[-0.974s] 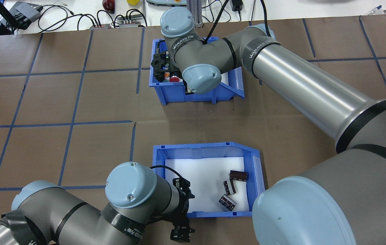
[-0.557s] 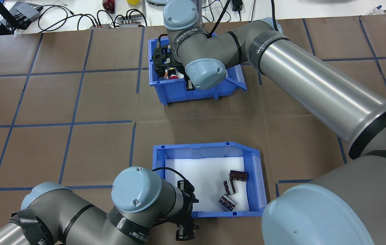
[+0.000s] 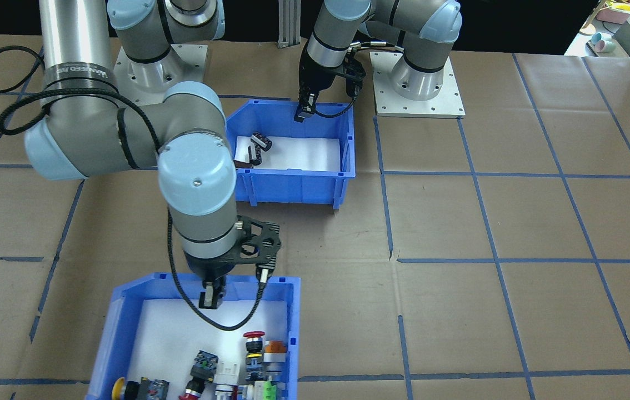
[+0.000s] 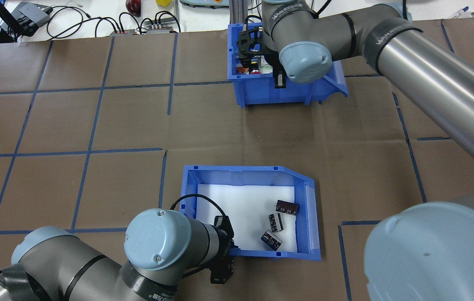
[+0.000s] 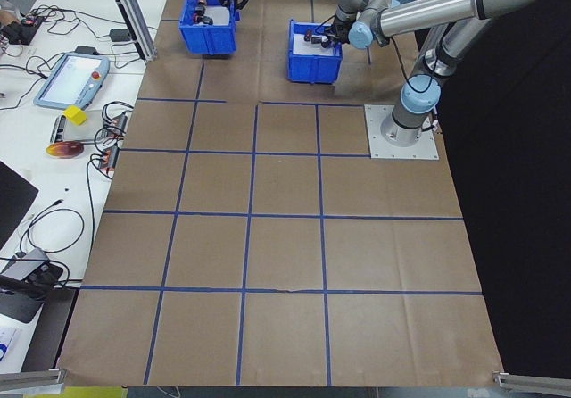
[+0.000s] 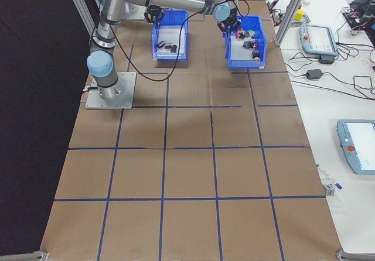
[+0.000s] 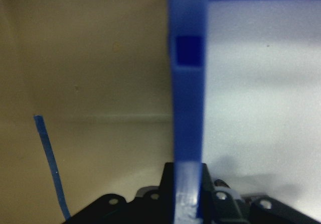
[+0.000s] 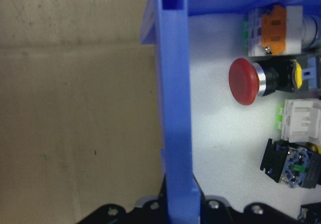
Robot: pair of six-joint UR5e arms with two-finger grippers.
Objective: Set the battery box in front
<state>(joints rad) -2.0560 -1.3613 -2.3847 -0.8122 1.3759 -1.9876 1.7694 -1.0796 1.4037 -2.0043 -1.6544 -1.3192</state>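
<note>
The battery box, a blue bin with a white floor, holds three dark cells near its right side. My left gripper is shut on its near wall, and the left wrist view shows that blue wall running between the fingers. From the front, the same gripper pinches the box at its rear rim. My right gripper is shut on the near wall of the second blue bin, which holds push-button switches. That bin lies at the table's far side.
A white bench with cables and devices borders the far table edge, just behind the switch bin. An aluminium post stands there too. Brown paper with blue tape lines covers the table. Both arm base plates sit at the robot's side.
My right gripper has carried the switch bin to the right and farther away. The battery box has shifted slightly left and away with my left gripper on its wall.
</note>
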